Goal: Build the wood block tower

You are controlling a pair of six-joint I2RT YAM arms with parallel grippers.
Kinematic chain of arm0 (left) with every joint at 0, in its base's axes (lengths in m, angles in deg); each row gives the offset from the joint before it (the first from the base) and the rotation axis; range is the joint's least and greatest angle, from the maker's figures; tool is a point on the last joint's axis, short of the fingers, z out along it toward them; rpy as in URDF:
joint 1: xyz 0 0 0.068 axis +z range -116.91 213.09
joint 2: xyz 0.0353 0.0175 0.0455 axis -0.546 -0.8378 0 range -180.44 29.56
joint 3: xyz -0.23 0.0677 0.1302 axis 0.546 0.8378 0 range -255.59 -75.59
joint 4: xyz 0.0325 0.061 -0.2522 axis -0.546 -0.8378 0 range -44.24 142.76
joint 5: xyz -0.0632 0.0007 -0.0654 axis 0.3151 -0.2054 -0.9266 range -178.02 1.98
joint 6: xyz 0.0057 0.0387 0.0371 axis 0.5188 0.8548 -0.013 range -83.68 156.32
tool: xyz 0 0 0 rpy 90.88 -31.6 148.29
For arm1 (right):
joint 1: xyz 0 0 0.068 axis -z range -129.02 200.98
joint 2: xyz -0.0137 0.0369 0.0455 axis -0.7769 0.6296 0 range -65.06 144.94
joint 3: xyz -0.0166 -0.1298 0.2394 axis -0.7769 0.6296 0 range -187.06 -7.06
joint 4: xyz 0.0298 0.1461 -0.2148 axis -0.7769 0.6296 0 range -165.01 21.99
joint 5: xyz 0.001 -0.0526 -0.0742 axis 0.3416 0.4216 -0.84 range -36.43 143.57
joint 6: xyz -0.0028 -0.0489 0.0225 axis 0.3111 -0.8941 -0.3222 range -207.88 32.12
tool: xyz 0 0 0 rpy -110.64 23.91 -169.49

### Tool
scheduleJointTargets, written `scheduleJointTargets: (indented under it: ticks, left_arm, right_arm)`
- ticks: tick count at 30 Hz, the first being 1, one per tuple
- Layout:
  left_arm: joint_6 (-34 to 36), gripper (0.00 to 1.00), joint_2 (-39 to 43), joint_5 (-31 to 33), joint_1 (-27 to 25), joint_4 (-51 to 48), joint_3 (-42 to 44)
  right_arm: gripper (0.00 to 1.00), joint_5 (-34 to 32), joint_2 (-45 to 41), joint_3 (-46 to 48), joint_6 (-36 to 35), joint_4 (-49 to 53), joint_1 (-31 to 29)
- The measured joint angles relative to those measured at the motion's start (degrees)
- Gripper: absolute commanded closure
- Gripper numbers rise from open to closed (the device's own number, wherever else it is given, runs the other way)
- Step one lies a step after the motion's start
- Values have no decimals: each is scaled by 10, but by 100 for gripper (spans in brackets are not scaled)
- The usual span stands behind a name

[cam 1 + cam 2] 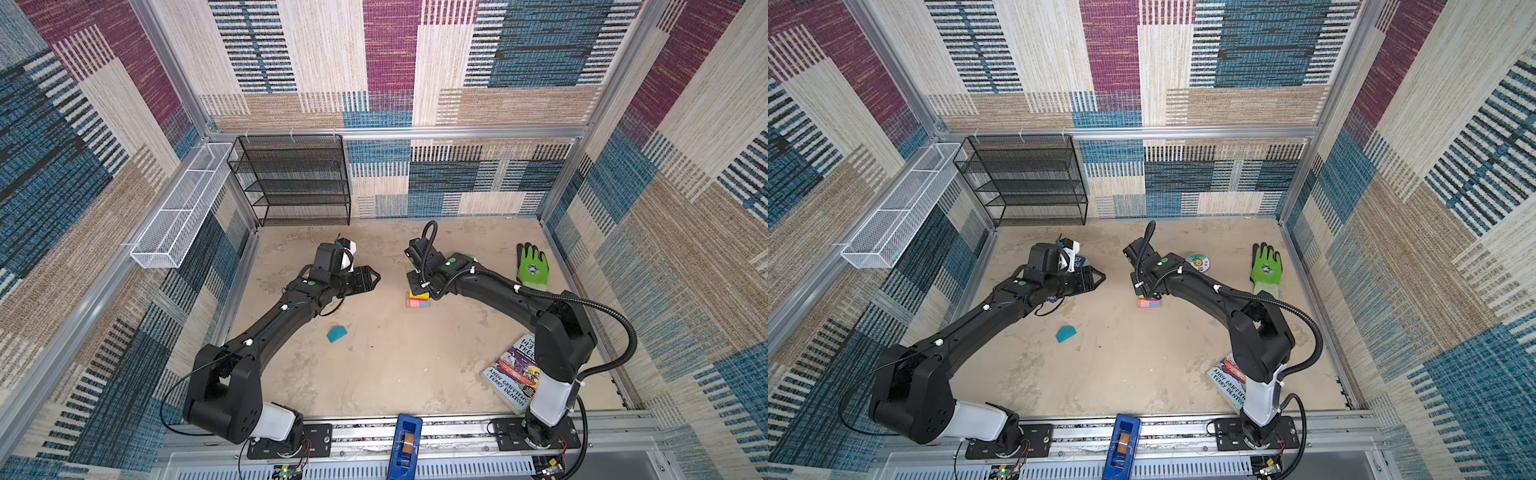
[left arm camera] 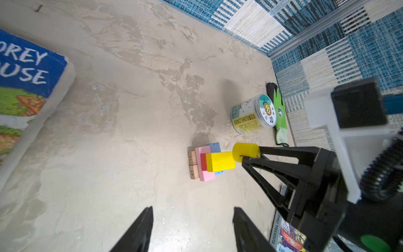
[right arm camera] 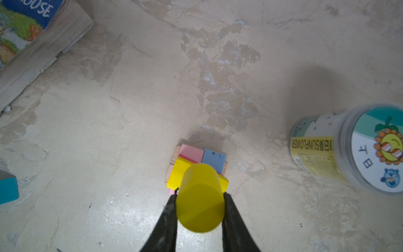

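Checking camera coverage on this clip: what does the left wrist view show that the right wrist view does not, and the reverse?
Only the left wrist view: the green knitted work glove, the left gripper with its jaws open and empty, and the right gripper seen from the side.

Only the right wrist view: the teal wooden piece lying on the table.

Both: the small multicoloured block tower, the yellow wooden cylinder clamped in the right gripper at the tower's top, the printed sunflower jar, and the blue-covered paperback book.

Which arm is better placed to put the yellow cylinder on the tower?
Right: the right claw holds the yellow cylinder over the tower; the left claw is open, empty, farther away.
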Motion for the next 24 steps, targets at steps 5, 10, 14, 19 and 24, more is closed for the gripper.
scheduleJointTargets:
  ticks: [5,10,14,19,24]
  left_arm:
    - [4,46,-29,0,-15,-1,-24]
    - [6,46,-42,1,-22,-9,-35]
    - [9,46,-47,5,-25,-12,-39]
    - [10,47,-49,5,-27,-17,-42]
    - [10,47,-50,5,-27,-17,-42]
  right_arm:
    - [100,10,3,10,0,0,0]
    - [100,19,3,17,1,0,0]
    - [100,27,3,27,5,-2,0]
    - [100,31,5,31,7,-4,0]
    - [100,33,9,30,7,-4,0]
